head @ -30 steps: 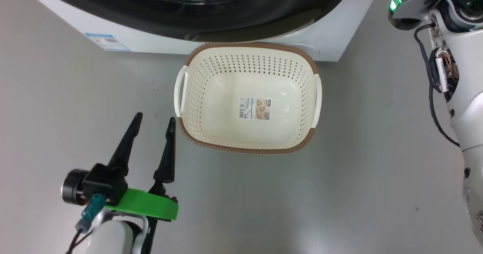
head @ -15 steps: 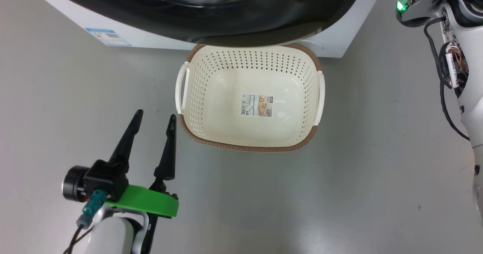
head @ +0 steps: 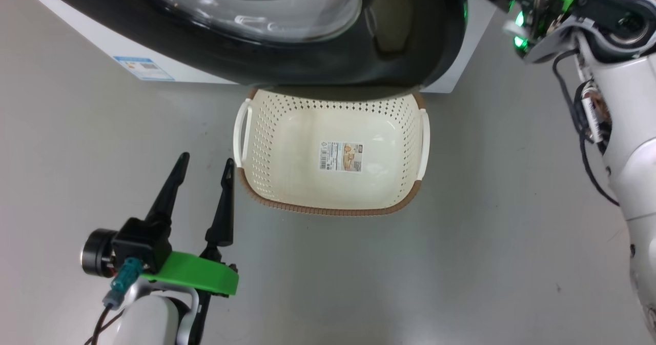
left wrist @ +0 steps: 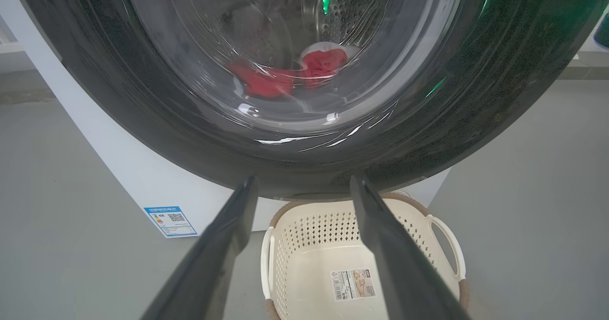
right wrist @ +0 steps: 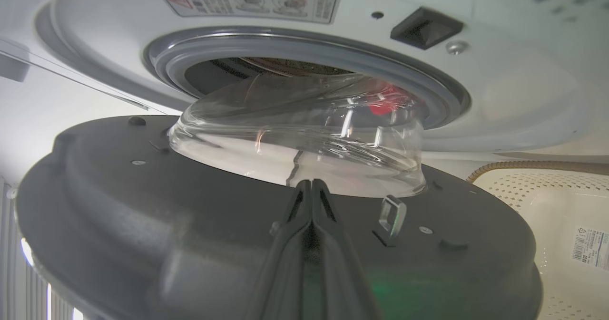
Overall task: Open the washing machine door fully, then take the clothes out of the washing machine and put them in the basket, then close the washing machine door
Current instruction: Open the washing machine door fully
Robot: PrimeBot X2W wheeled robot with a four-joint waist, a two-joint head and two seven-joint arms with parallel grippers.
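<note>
door's ajar now: the washing machine door (head: 405, 42), glossy black rim and bulging glass bowl, stands swung partway off the washing machine (right wrist: 514, 101), and the right wrist view shows a gap between its inner face and the grey rubber ring (right wrist: 428, 84), with the bowl's crown poking into the opening. the right gripper (right wrist: 310, 183) is in that gap, jaws clenched flat together on nothing, the tips aimed at the foot of the glass bowl; whether they touch the door cannot be told. the clothes (left wrist: 266, 80) are inside the drum, red bundles with a white patch, seen through the glass in the left wrist view, and a flash of red (right wrist: 387, 99) shows past the bowl from the other side. down on the grey floor (head: 461, 263) sits the basket (head: 328, 210), right in front of the machine, its far rim tucked under the door's lower edge, a paper label (head: 341, 156) on its bottom. the left gripper (head: 206, 159) hangs just beside the basket's near left corner, jaws released and spread wide, fingers pointing toward the machine, gripping nothing.
</note>
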